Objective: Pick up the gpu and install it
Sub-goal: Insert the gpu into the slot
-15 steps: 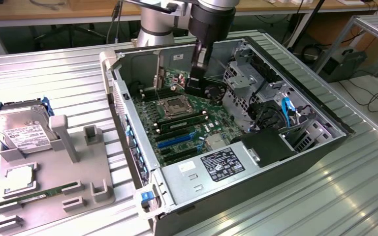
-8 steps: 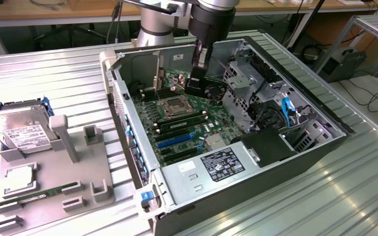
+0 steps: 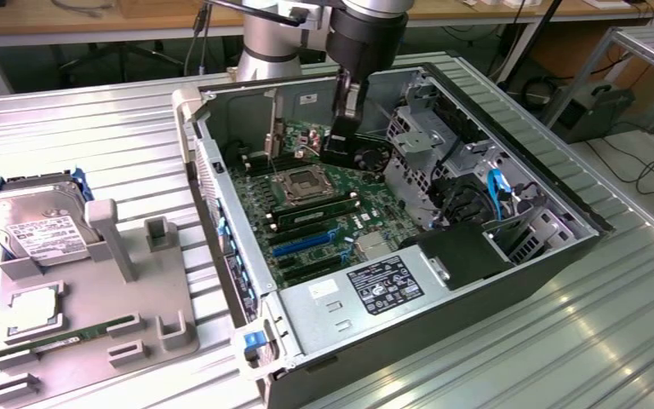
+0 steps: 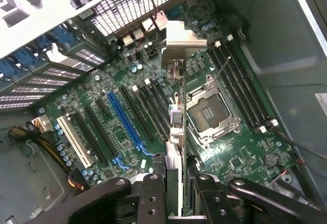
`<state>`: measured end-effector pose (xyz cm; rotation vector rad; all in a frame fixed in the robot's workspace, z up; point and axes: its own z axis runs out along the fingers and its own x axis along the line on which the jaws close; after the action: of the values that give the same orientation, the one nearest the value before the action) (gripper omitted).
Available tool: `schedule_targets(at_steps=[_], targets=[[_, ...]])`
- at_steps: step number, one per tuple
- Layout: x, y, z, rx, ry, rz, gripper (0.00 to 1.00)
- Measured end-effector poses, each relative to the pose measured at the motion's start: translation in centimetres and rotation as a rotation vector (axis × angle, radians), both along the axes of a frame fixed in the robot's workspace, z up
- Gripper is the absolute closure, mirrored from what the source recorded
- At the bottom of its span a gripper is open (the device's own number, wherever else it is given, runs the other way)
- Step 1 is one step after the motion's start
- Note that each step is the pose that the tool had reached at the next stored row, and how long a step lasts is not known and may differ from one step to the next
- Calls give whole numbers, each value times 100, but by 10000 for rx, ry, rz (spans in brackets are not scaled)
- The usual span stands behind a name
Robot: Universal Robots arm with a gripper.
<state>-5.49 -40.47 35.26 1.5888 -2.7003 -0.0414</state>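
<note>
In the wrist view, the black gripper (image 4: 176,188) had its fingers partly closed, clamping the thin dark gpu with its silver bracket (image 4: 176,132) edge-on above the green motherboard (image 4: 122,106). If tilted or off its slot, the card could probably scrape components or slip.

In the exterior view, the open grey computer case (image 3: 208,170) lay on a ribbed metal table (image 3: 88,136), with wooden workbenches (image 3: 77,17) and cables (image 3: 645,162) behind.

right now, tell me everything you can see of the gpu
The gpu is a thin card seen edge-on, with a bent silver metal bracket at its far end. It stands on edge, clamped in the gripper, inside the open computer case, above the green motherboard, between the expansion slots and the CPU socket. Whether its lower edge touches the board cannot be told.
</note>
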Motion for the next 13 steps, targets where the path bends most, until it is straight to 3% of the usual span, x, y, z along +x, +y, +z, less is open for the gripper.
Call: schedule_targets(at_steps=[13], targets=[[0, 0, 0, 0, 0, 528, 74]])
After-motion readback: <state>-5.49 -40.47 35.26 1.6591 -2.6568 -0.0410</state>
